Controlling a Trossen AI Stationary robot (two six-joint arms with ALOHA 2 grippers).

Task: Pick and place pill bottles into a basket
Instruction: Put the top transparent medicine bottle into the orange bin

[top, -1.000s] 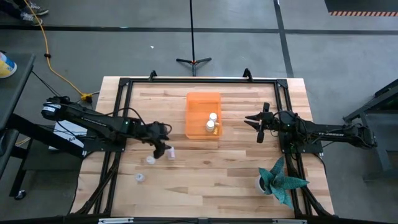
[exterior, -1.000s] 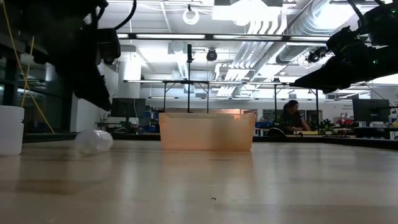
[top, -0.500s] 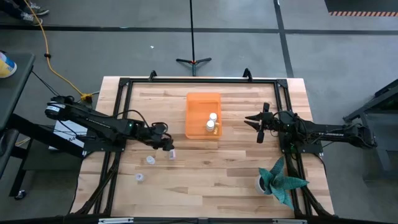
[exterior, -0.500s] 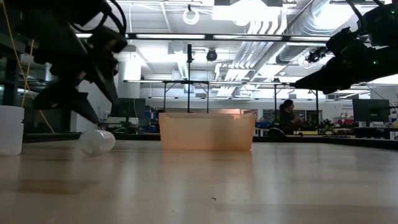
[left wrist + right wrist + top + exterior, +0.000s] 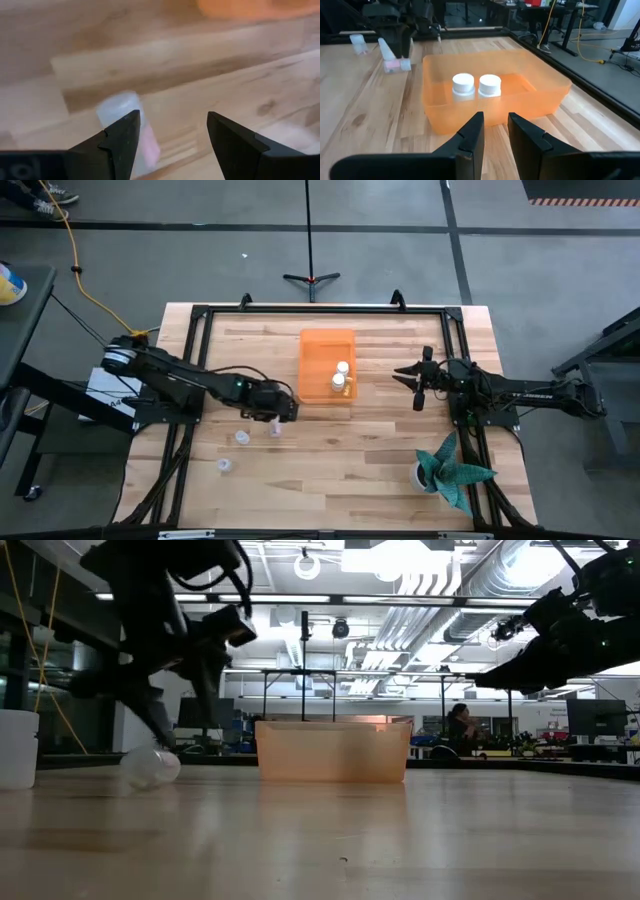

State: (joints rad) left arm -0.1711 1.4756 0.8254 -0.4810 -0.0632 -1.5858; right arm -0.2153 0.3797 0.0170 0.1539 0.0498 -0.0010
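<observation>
Left gripper fingers apart, low over a lying bottle at basket's 8 o'clock. Two bottles in basket. Right gripper narrowly open, idle at basket's 3 o'clock.

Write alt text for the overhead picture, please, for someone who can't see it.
Seen from above, the left gripper hovers by a pill bottle near the orange basket, which holds two bottles. The right gripper waits beside the basket.

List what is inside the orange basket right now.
The basket holds two pill bottles standing upright side by side, white caps up. Its orange floor elsewhere looks bare; the near wall blurs the bottles' lower parts.
</observation>
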